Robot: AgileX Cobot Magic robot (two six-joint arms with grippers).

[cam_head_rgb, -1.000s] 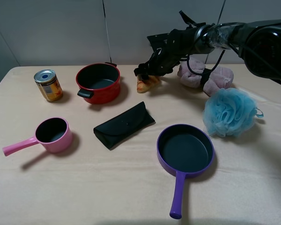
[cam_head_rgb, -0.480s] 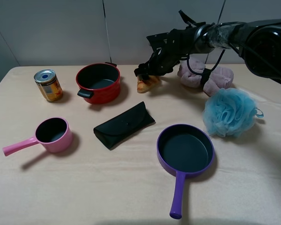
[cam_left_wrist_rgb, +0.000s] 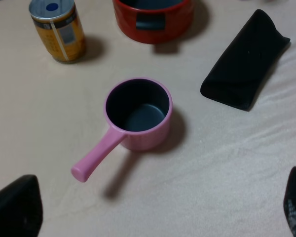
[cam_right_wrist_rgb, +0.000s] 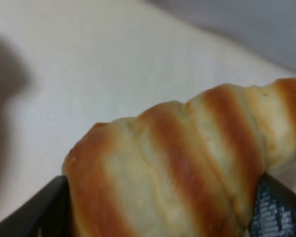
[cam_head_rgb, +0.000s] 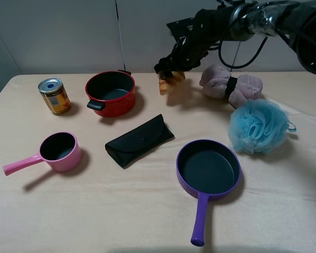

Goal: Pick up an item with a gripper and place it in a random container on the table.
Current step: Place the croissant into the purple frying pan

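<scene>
Surface (cam_head_rgb: 147, 216) first: beige cloth, carrying 3 open vessels, and we judge the carry to the pan (cam_head_rgb: 208, 168) to be the step in hand. The pan sits near the front, right of middle, its inside bare, well apart from the right end effector (cam_head_rgb: 166, 75), which hangs over the far side near the red pot (cam_head_rgb: 110, 93). Its fingers are clamped on the croissant (cam_head_rgb: 169, 83), which seems clear of the cloth, judging by the shadow under it. To do this well we would keep height past the black case (cam_head_rgb: 140, 139) and stay wide of the blue puff (cam_head_rgb: 259, 125). We would then come down over the pan's middle, not its rim or handle, and part the fingers only when low, since a plump roll could bounce out of so shallow a dish. The left end effector (cam_left_wrist_rgb: 155, 217) stands with fingers apart short of the pink saucepan (cam_left_wrist_rgb: 138, 113), holding nothing.

Hidden: the right wrist view shows only 2 dark finger corners under the croissant, so we cannot tell how deep the hold is. The high view leaves the fingertips a dark blur.
</scene>
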